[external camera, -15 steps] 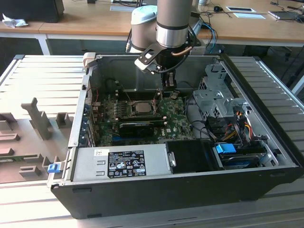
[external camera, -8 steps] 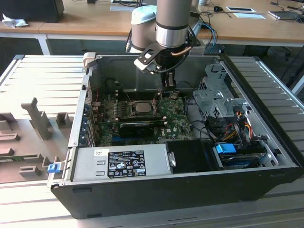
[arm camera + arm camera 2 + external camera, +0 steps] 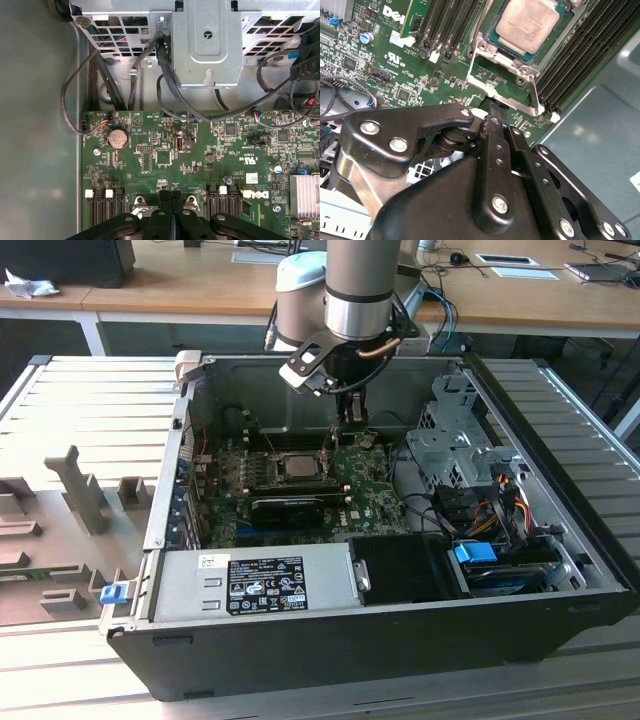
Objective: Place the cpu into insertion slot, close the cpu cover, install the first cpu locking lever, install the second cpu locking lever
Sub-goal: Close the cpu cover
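The flat, silver-grey cpu (image 3: 527, 25) is seen seated in the metal-rimmed square insertion slot (image 3: 480, 47) on the green motherboard (image 3: 420, 75). The black gripper (image 3: 492, 107) is pressed closed beside a thin wire lever (image 3: 535, 92), possibly touching it.

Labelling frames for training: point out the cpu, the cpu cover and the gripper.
cpu (image 3: 527, 25): second wrist view, middle of its silver top.
cpu cover (image 3: 510, 59): second wrist view, frame edge beside the chip.
gripper (image 3: 170, 195): first wrist view, between its fingertips.
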Tool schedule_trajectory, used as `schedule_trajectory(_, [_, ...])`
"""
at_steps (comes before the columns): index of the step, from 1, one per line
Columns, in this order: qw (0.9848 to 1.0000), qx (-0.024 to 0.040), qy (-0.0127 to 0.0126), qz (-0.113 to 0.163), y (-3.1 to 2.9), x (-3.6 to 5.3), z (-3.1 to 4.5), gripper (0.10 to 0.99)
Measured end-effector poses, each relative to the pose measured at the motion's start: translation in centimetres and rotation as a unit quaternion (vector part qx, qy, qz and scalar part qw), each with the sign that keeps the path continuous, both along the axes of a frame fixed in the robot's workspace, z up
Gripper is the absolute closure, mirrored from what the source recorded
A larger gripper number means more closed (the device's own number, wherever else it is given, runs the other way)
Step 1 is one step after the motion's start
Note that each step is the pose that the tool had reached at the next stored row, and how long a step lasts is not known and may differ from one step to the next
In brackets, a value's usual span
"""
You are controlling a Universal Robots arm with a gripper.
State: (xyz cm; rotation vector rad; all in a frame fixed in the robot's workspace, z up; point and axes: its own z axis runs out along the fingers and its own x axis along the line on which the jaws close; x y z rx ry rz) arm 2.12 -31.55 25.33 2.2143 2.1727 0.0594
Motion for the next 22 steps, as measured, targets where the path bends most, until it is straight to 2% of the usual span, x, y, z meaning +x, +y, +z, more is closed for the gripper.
schedule_trajectory(17, [1.0, 0.0, 0.0, 0.0, 0.0, -0.91, 0.0, 0.98])
schedule_trajectory(22, [1.0, 0.0, 0.0, 0.0, 0.0, -1.6, 0.0, 0.98])
